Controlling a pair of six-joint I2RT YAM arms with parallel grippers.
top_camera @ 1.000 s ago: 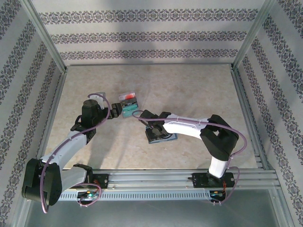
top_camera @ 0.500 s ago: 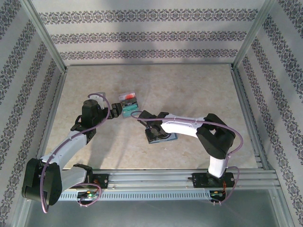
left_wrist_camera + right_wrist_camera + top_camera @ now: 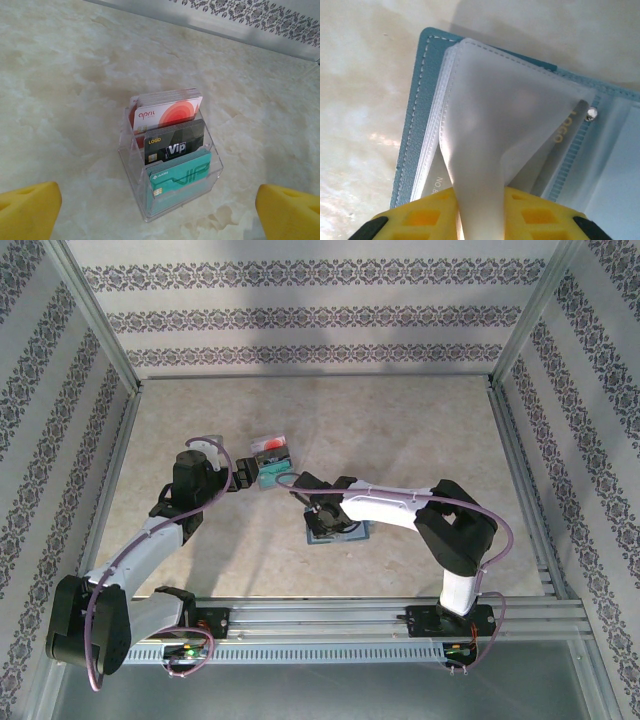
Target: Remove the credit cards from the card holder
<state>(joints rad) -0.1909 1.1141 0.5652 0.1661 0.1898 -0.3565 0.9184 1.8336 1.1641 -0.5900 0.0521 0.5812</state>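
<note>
Under the right gripper (image 3: 325, 518), top view: card holder (image 3: 345, 534) is lying flat on the table (image 3: 420, 430).
Just ahead of the left gripper (image 3: 248, 472), top view: clear stand (image 3: 268, 483) is holding the credit cards (image 3: 272, 448) upright.
Left wrist view, hand state: yellow fingers (image 3: 27, 212) are standing spread wide, gripping nothing.
Left wrist view, ahead between the fingers: white-and-red card (image 3: 167, 111) is sitting farthest, black card (image 3: 175, 145) in the middle, teal card (image 3: 180, 175) nearest.
Right wrist view, hand state: fingertips (image 3: 420, 217) are pinching a clear sleeve (image 3: 485, 125) of the card holder.
Right wrist view, beyond the fingertips: blue cover (image 3: 412, 125) is lying open on the table; a card is showing faintly through a pocket to the right.
</note>
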